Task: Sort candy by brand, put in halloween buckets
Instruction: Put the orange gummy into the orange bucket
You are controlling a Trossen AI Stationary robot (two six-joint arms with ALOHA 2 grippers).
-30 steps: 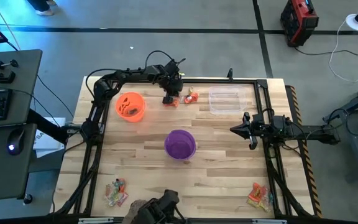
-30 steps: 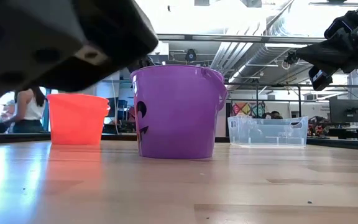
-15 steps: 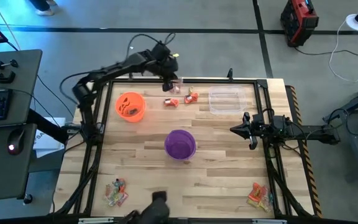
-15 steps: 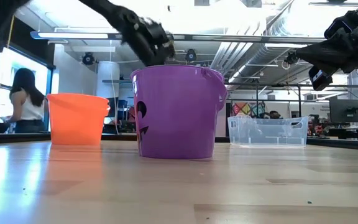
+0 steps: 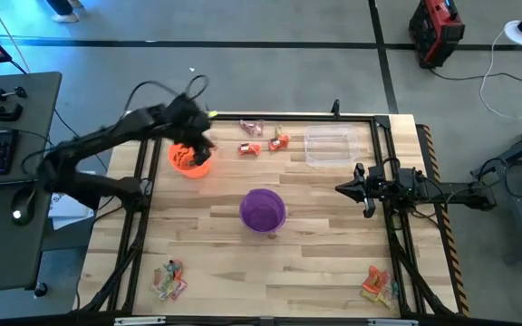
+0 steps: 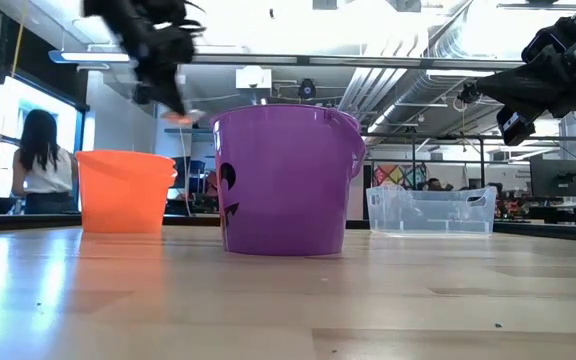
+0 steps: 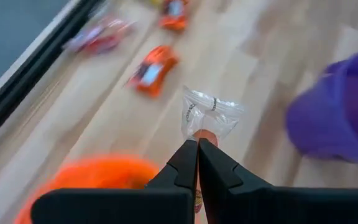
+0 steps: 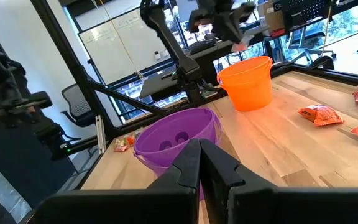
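Observation:
My left gripper (image 5: 199,145) hangs over the orange bucket (image 5: 188,158), on the side facing the purple bucket, and is shut on a small candy (image 7: 207,118) with a clear wrapper end. In the low view the candy (image 6: 179,117) is above the orange bucket (image 6: 123,190). The purple bucket (image 5: 263,210) stands upright mid-table. Loose candies (image 5: 247,149) lie near the far edge. My right gripper (image 5: 356,188) is shut and holds nothing, raised right of the purple bucket. My left gripper pinches the candy between its two fingertips (image 7: 191,152). The clear crimped wrapper end (image 7: 211,111) sticks out past the fingers. The candy is lifted clear of the table, above the orange bucket (image 7: 98,177).
A clear rectangular tub (image 5: 326,146) sits near the far right edge. Two more candy piles lie at the near left corner (image 5: 169,279) and the near right corner (image 5: 379,285). A black frame rail (image 5: 297,116) borders the table. Bare wood lies between the buckets and the near piles.
My left gripper rose from the loose candies near the far edge with a candy in its fingers. It then swung toward the table's left, ending over the orange bucket. The right arm kept still.

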